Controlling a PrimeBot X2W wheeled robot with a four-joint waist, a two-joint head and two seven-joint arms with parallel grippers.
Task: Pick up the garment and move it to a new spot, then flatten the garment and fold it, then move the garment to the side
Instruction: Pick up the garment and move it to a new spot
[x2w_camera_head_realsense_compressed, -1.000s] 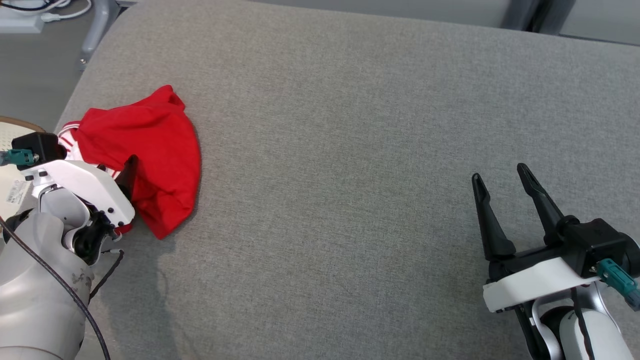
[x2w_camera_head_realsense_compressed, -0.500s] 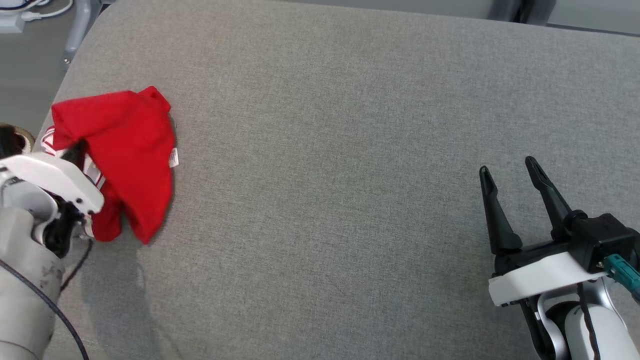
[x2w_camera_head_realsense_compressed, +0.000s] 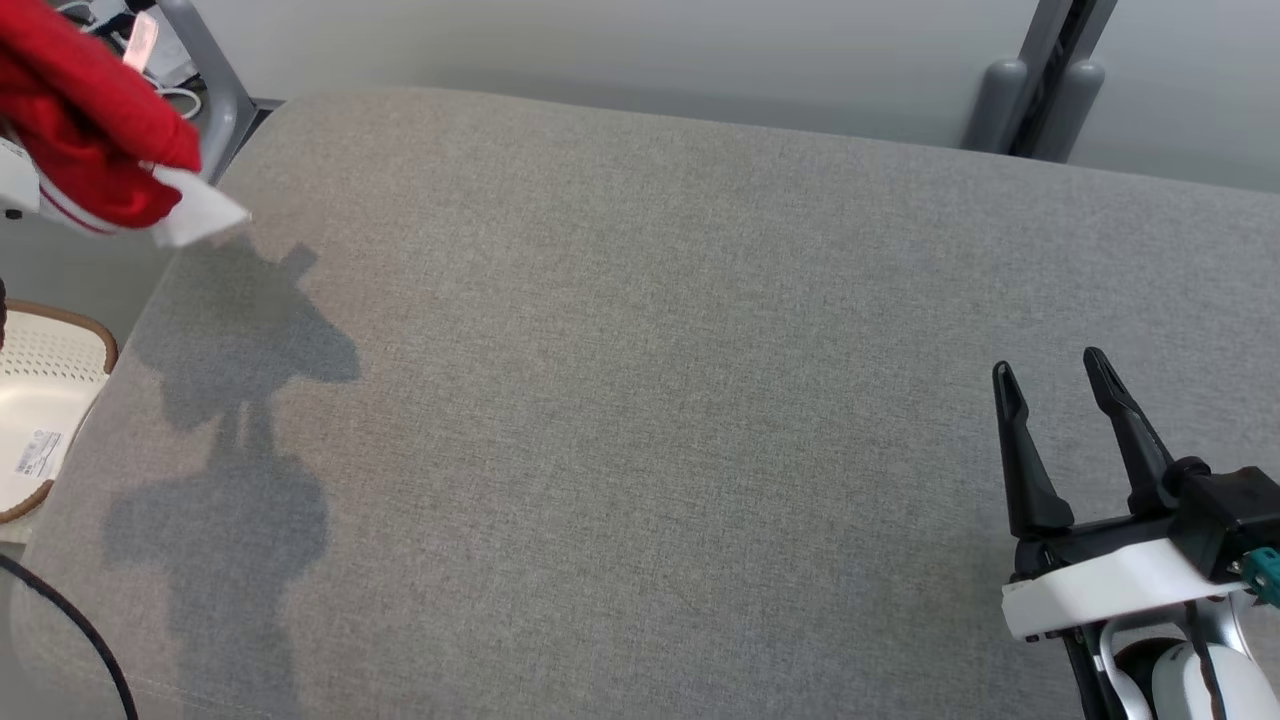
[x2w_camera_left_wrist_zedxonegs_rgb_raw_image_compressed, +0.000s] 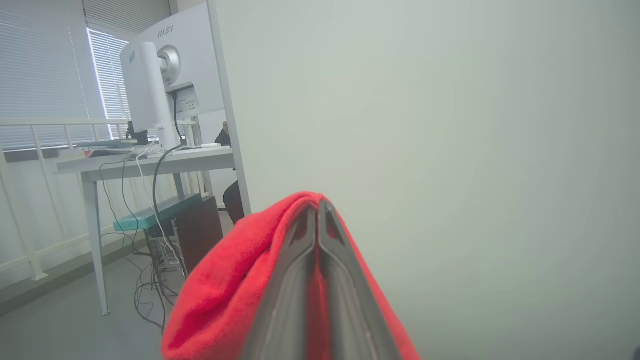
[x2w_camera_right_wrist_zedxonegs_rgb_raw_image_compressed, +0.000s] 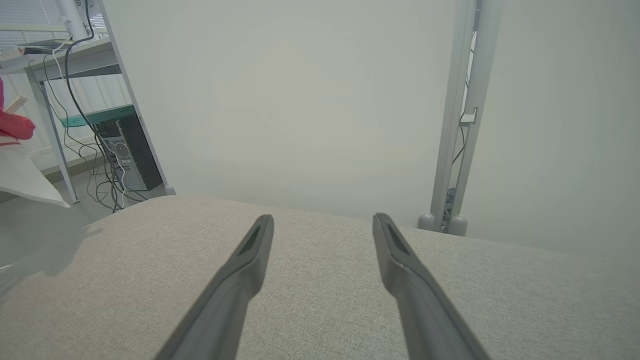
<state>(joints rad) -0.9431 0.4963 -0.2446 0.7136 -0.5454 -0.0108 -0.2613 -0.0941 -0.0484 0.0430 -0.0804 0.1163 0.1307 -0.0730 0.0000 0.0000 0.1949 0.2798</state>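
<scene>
Evidently mid pick-up: the left gripper (x2w_camera_left_wrist_zedxonegs_rgb_raw_image_compressed: 318, 210) pinched the red garment (x2w_camera_left_wrist_zedxonegs_rgb_raw_image_compressed: 225, 300), draped round it; the right gripper (x2w_camera_head_realsense_compressed: 1046, 360) stood spread, empty. Next, probably, lowering it onto the grey pad (x2w_camera_head_realsense_compressed: 640, 400) below.

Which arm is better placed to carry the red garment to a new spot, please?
Left: the left gripper is shut on the garment above the far left corner of the grey cushion. The right gripper is open and empty.
</scene>
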